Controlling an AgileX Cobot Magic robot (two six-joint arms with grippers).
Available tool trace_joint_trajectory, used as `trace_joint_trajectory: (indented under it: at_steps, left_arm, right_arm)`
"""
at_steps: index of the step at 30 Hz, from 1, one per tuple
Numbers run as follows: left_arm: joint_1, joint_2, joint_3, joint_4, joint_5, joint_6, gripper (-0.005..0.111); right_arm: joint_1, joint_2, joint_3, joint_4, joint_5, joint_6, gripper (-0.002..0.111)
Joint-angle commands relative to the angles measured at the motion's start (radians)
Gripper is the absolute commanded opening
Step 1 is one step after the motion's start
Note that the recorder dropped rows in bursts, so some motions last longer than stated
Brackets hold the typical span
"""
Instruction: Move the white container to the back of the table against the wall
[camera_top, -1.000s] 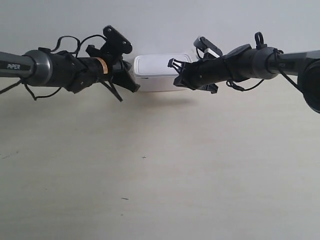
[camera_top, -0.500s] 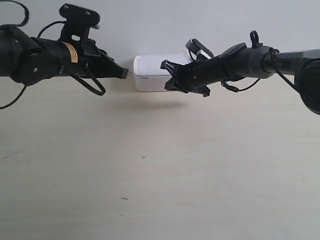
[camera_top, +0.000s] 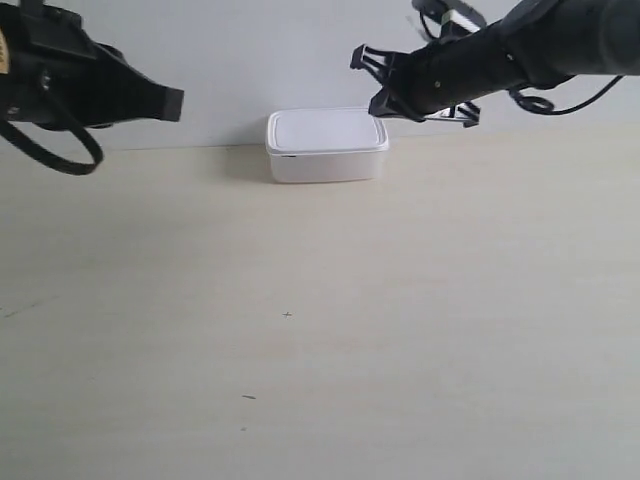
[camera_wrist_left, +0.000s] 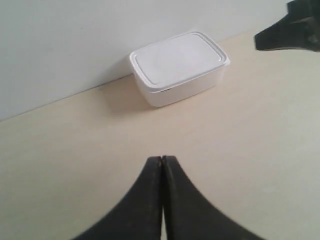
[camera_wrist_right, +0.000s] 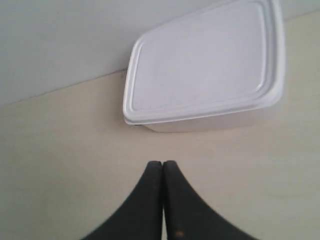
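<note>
The white container stands with its lid on at the back of the table, its rear side at the wall. It also shows in the left wrist view as the white container and, close up, in the right wrist view as the white container. My left gripper is shut on nothing and well short of the box. My right gripper is also shut on nothing, a little short of the box. Both arms hover above the table, one on each side of the box.
The arm at the exterior view's left hangs over the back left. The arm at the exterior view's right reaches in above the box's right end, and its dark tip shows in the left wrist view. A few tiny specks mark the tabletop.
Both arms have risen and drawn away from the box, the one at the exterior view's left going left, the other going up and right. The box has not moved.
</note>
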Motion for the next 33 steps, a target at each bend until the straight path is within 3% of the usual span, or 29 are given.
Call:
trace_joint_trajectory:
  at_steps: [1,8,17,23,28,33]
  left_arm:
    - [-0.006,-0.123,0.033,-0.010,0.107,-0.015,0.000]
    - [-0.006,-0.339,0.134,-0.010,0.183,-0.077,0.000]
    - [-0.006,-0.602,0.358,-0.013,0.180,-0.338,0.000]
    - [-0.006,-0.738,0.448,-0.017,0.147,-0.379,0.000]
    - [-0.006,-0.832,0.518,-0.013,0.013,-0.379,0.000]
    - [-0.006,-0.904,0.665,-0.013,-0.249,-0.451,0.000]
  right_arm:
    - [-0.001,-0.171,0.143,-0.047,-0.108,0.021,0.000]
    - [-0.001,-0.390,0.345,-0.037,-0.191,0.071,0.000]
    - [-0.001,-0.706,0.616,-0.037,-0.338,0.107,0.000]
    - [-0.001,-0.890,0.735,-0.047,-0.349,0.102,0.000]
    - [-0.001,-1.081,0.872,-0.047,-0.351,0.098,0.000]
    - [-0.001,-1.343,1.019,-0.047,-0.371,0.100,0.000]
